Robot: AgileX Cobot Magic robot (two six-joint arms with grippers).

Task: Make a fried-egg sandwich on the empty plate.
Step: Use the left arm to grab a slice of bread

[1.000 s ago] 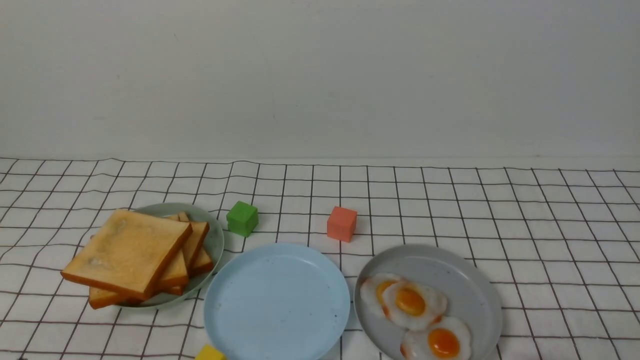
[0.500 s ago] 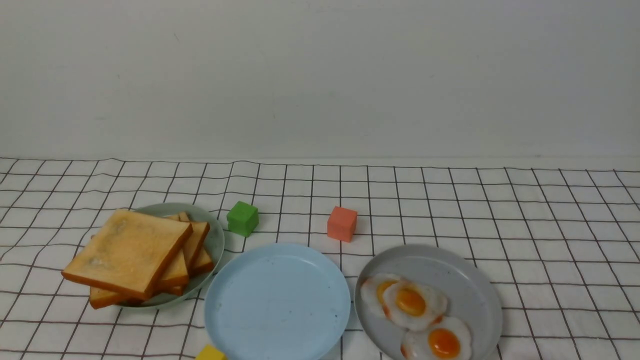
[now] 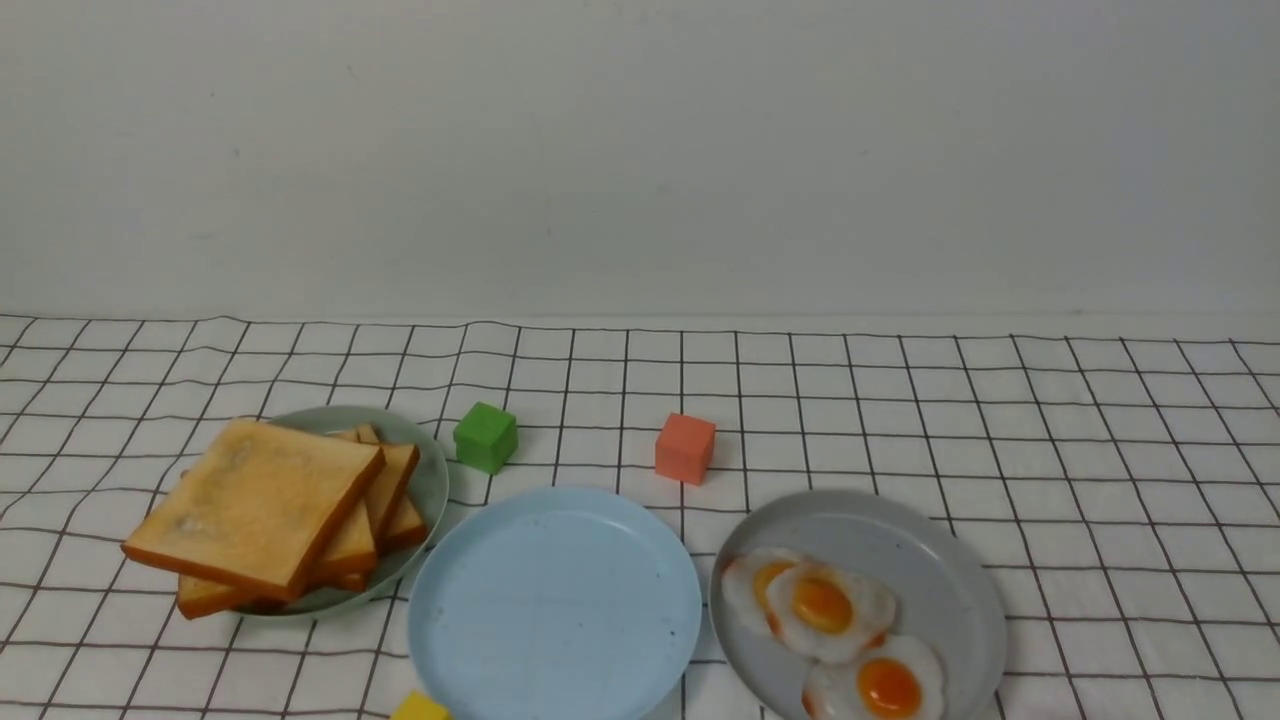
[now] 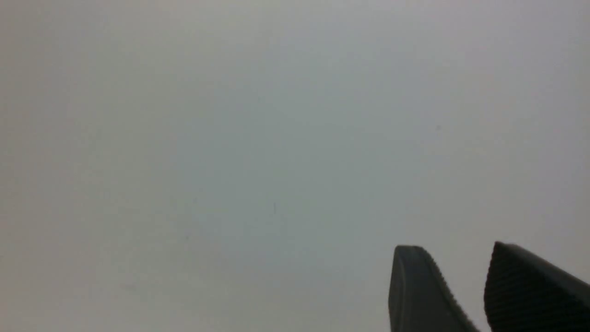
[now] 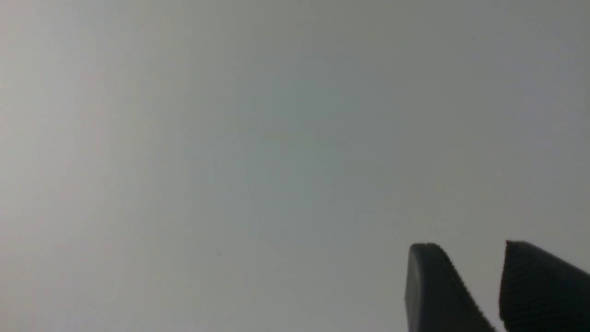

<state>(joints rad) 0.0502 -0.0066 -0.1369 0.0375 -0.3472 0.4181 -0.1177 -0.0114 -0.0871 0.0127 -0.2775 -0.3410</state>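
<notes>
We had the left gripper and right gripper both partly open, holding nothing. Blue plate sat bare on the desk, between toast on the green plate at ten o'clock and fried eggs on the grey plate at three o'clock.

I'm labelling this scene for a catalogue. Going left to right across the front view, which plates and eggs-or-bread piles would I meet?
Stack of toast slices → light blue plate → group of fried eggs. The green and grey plates overlap their food, so I leave them out.
</notes>
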